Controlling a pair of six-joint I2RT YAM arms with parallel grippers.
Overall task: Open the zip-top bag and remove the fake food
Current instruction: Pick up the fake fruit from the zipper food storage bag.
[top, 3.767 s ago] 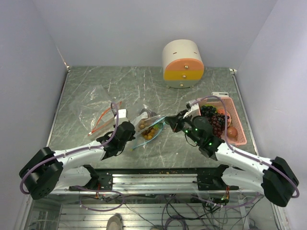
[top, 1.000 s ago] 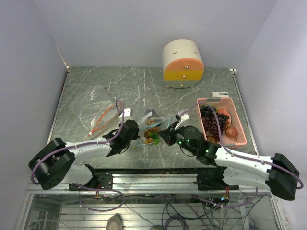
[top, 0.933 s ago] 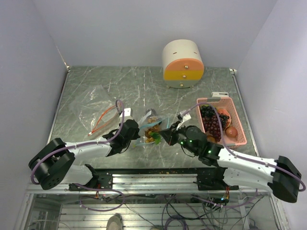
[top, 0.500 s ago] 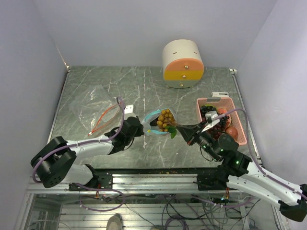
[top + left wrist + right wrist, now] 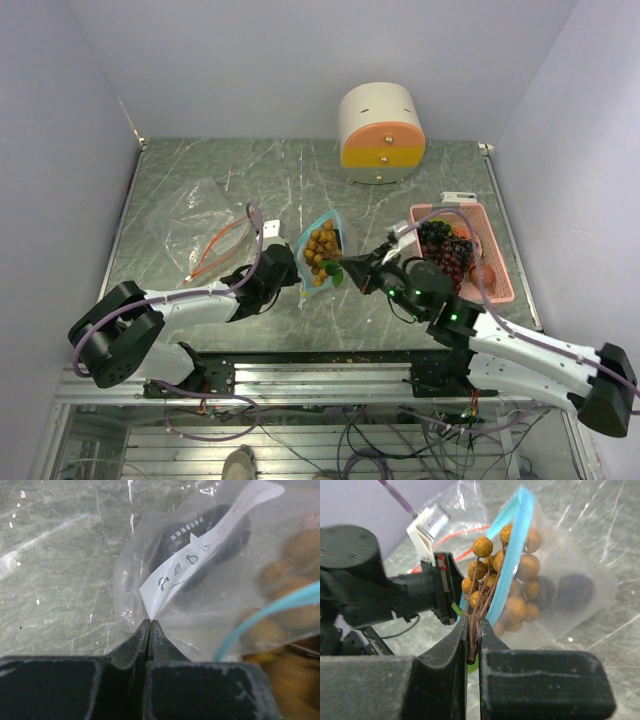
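The right gripper point(image 5: 473, 630) pinches the stem of the tan grape bunch point(image 5: 482, 546), half out of the bag point(image 5: 560, 625); the left gripper point(image 5: 149, 625) nips its edge. A dark printed label on the bag.

Clr crinkly plastic bag point(image 5: 150, 570), glossy tan plastic grapes point(image 5: 520, 575), smooth marble-look table point(image 5: 250, 170), pink plastic basket point(image 5: 445, 208)

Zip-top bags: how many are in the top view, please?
2: the blue-zipped bag in the middle; the red-zipped bag lying flat to its left. None seems hidden.
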